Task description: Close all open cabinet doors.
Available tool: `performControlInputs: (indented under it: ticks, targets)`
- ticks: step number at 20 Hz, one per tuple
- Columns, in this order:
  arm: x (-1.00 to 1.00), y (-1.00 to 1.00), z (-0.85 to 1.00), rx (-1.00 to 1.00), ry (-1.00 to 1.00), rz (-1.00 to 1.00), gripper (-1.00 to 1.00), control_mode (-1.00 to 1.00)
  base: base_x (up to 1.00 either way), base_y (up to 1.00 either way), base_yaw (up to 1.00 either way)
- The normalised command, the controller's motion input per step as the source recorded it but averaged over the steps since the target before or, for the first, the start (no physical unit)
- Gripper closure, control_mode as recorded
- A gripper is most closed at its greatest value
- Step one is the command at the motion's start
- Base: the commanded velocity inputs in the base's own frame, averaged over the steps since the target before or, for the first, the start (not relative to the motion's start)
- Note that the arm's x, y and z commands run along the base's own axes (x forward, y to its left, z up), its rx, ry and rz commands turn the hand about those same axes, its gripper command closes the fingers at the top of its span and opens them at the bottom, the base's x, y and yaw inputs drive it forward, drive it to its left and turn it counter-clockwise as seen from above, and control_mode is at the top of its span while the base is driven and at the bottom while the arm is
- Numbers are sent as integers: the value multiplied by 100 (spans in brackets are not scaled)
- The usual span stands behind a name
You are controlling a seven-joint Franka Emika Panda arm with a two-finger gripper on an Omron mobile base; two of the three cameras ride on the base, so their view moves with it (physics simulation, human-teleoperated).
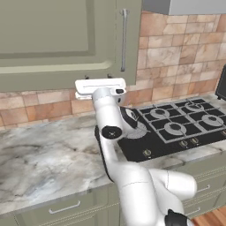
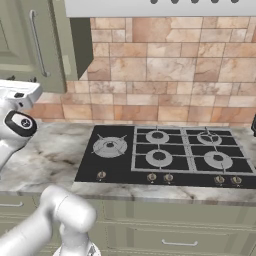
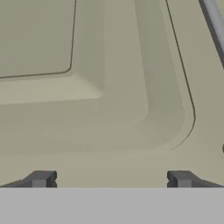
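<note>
A sage green cabinet door (image 1: 53, 39) with a recessed centre panel and a vertical silver bar handle (image 1: 124, 39) hangs above the counter at the upper left. In the right base view the same cabinet door (image 2: 25, 40) sits near its cabinet box, and I cannot tell whether it lies flush. My gripper (image 1: 100, 84) is raised in front of the lower part of the door's face, with the white hand (image 2: 17, 95) at the left. In the hand view the door's panel (image 3: 109, 87) is very close ahead. My gripper (image 3: 111, 179) is open, its fingertips (image 3: 41, 178) spread wide with nothing between them.
A black gas cooktop (image 1: 176, 126) sits in the marble counter (image 1: 44, 159) to the right of the arm. Brick backsplash (image 2: 165, 70) runs behind it and a range hood (image 2: 160, 7) hangs above. Drawer fronts (image 2: 175, 240) with horizontal handles line the counter's front.
</note>
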Motion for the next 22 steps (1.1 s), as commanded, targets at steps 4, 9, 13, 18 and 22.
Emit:
performControlInputs:
  ticks: [4, 9, 13, 18, 22]
  targets:
    - [26, -1, 2, 1, 0, 2, -100, -100, 0, 0, 0]
    - [28, 0, 9, 1, 1, 3, -100, -100, 0, 0, 0]
    - [31, 0, 11, 1, 3, 2, -100, -100, 0, 0, 0]
    - [34, 0, 11, 1, 5, 2, -100, -100, 0, 0, 0]
    - [19, 0, 11, 0, 7, 2, -100, -100, 0, 0, 0]
